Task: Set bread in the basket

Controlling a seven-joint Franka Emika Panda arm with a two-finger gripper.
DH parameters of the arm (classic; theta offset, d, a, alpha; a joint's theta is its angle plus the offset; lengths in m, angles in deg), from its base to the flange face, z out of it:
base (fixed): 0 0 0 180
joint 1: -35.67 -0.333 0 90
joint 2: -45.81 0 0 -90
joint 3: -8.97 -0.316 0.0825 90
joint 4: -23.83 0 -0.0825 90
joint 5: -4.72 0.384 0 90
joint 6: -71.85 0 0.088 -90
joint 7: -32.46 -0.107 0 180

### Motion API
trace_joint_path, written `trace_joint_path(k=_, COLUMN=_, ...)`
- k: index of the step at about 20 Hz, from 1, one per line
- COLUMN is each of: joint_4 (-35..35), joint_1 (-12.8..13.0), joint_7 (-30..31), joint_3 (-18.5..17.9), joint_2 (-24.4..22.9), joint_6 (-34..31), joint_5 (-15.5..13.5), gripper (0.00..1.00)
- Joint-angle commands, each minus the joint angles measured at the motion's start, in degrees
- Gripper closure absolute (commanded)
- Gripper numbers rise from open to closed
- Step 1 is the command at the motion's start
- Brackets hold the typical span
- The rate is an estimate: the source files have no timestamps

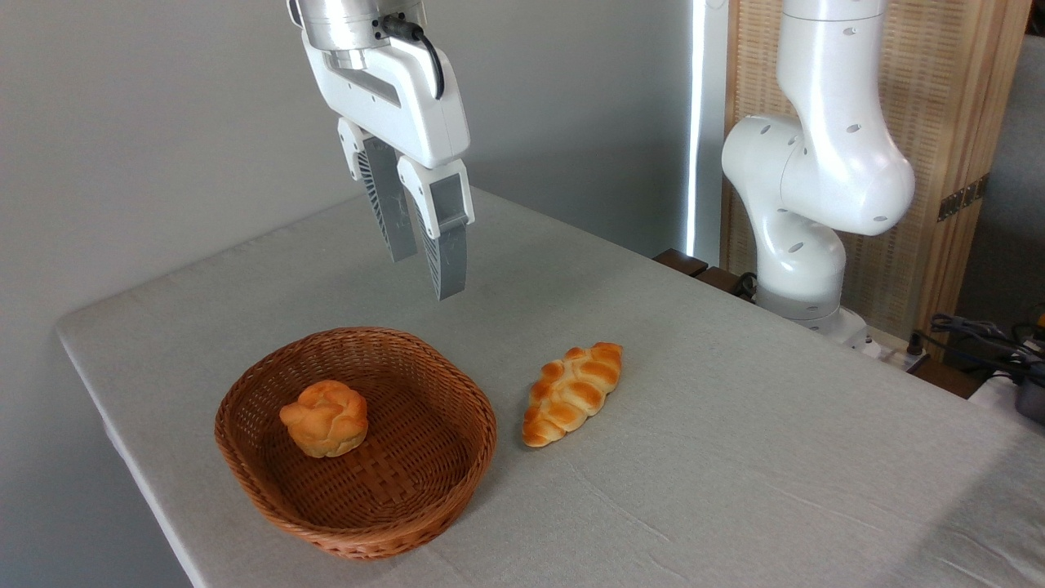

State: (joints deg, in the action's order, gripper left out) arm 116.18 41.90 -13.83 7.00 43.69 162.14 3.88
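A small round bread (324, 418), golden and knotted on top, sits inside the oval wicker basket (441, 457), resting on the woven floor toward its left side, upright and clear of the rim. Above and behind the basket hangs the robot's tool (424, 257), its two grey fingers pointing down and fully open and nothing held. A longer braided loaf (573, 392) lies on the cloth-covered counter (735, 457) just right of the basket, apart from it. The arm's white base (804, 245) stands at the counter's far right edge.

Judged from this layout, the bun is already where the task wants it, and the step in hand is the retreat. Doing that well means lifting straight up and away, keeping the fingers above the braided rim so the light basket is not nudged or tipped. The braided loaf is best left alone; a low sweep to the right could brush it.
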Motion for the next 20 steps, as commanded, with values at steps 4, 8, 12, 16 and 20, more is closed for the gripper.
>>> trace_joint_path(k=4, joint_4=1.5, joint_1=0.1, joint_7=0.8, joint_3=0.0, joint_2=-1.0, joint_6=1.9, joint_5=0.2, gripper=0.0)
trace_joint_path(k=8, joint_4=1.5, joint_1=0.1, joint_7=4.9, joint_3=-0.6, joint_2=-1.0, joint_6=1.9, joint_5=-2.1, gripper=0.0)
trace_joint_path(k=12, joint_4=1.5, joint_1=0.1, joint_7=8.3, joint_3=-0.6, joint_2=-0.9, joint_6=2.5, joint_5=-2.1, gripper=0.0)
trace_joint_path(k=16, joint_4=1.7, joint_1=0.1, joint_7=7.9, joint_3=-0.6, joint_2=-0.9, joint_6=2.4, joint_5=-1.8, gripper=0.0)
trace_joint_path(k=20, joint_4=1.7, joint_1=0.1, joint_7=7.8, joint_3=-0.5, joint_2=-0.9, joint_6=2.4, joint_5=-1.6, gripper=0.0)
